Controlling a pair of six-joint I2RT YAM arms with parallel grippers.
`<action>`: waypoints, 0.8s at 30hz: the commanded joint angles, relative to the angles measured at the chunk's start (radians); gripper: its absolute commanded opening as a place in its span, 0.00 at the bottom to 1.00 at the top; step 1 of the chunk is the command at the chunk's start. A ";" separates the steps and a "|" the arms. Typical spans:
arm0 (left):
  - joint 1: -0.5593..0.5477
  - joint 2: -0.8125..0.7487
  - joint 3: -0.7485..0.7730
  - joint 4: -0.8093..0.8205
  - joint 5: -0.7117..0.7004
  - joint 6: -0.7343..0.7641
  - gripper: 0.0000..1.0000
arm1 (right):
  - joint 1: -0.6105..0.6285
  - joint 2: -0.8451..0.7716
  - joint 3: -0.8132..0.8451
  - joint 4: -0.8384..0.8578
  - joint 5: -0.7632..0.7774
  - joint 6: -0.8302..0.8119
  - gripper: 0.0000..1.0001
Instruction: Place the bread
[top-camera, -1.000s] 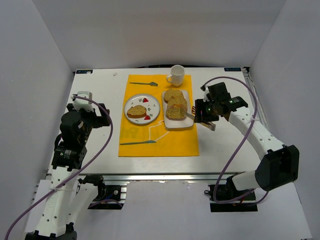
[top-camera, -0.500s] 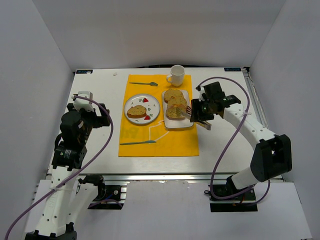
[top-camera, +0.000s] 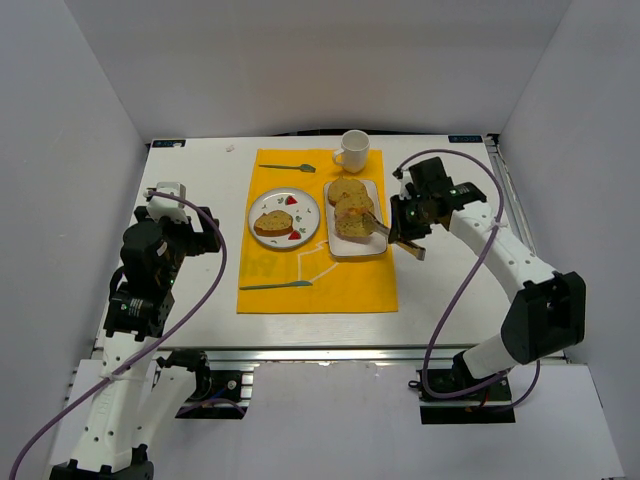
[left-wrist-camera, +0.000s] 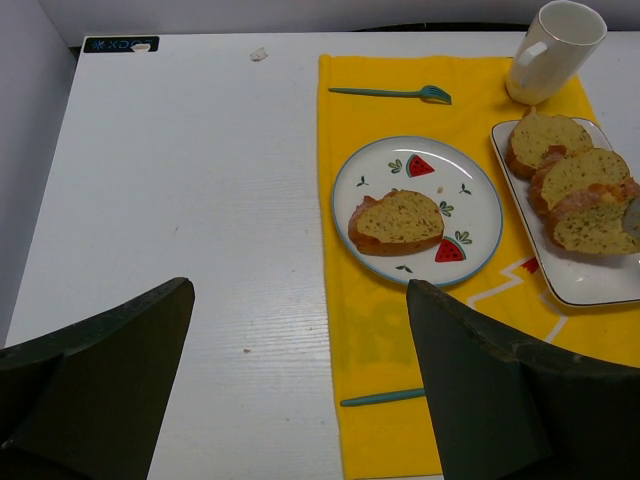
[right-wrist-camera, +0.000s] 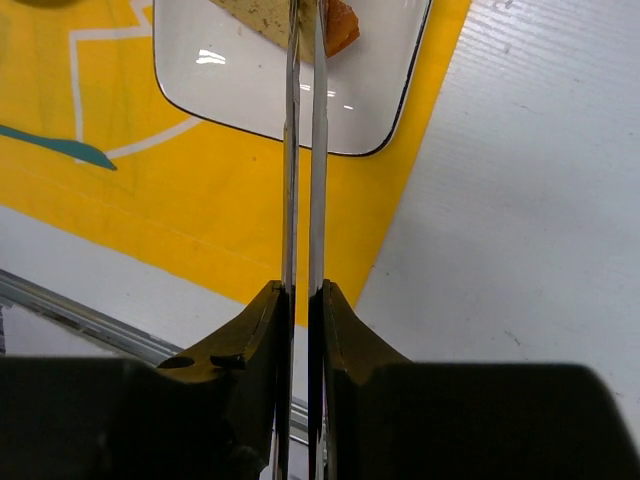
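Observation:
Three bread slices lie on a white rectangular tray (top-camera: 372, 247); the nearest slice (top-camera: 350, 226) shows again in the right wrist view (right-wrist-camera: 338, 22). My right gripper (top-camera: 405, 233) (right-wrist-camera: 303, 295) is shut on metal tongs (right-wrist-camera: 318, 150), whose two blades are squeezed almost together. Their tips reach this nearest slice at the top of the wrist view; the tips themselves are cut off by the frame edge. Another bread slice (left-wrist-camera: 396, 220) rests on the round watermelon plate (left-wrist-camera: 478, 200). My left gripper (left-wrist-camera: 300, 350) stands open over bare table, left of the yellow mat (top-camera: 268, 270).
A white mug (top-camera: 352, 150) stands at the mat's far edge, just beyond the tray. A teal fork (top-camera: 288, 167) lies at the mat's far side and a teal knife (top-camera: 275, 286) at its near side. White walls close in the table.
My right gripper has closed, pressing the tongs' blades together at the nearest slice on the tray. The left arm has not moved.

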 joint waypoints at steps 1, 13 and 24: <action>-0.003 -0.004 -0.001 0.007 0.000 0.006 0.98 | 0.000 -0.063 0.108 -0.119 0.008 -0.007 0.11; -0.003 -0.007 -0.024 0.035 0.011 -0.017 0.98 | 0.024 0.000 0.269 -0.075 -0.225 0.111 0.11; -0.003 -0.017 -0.010 0.016 -0.048 -0.027 0.98 | 0.090 0.349 0.485 0.058 -0.350 0.179 0.11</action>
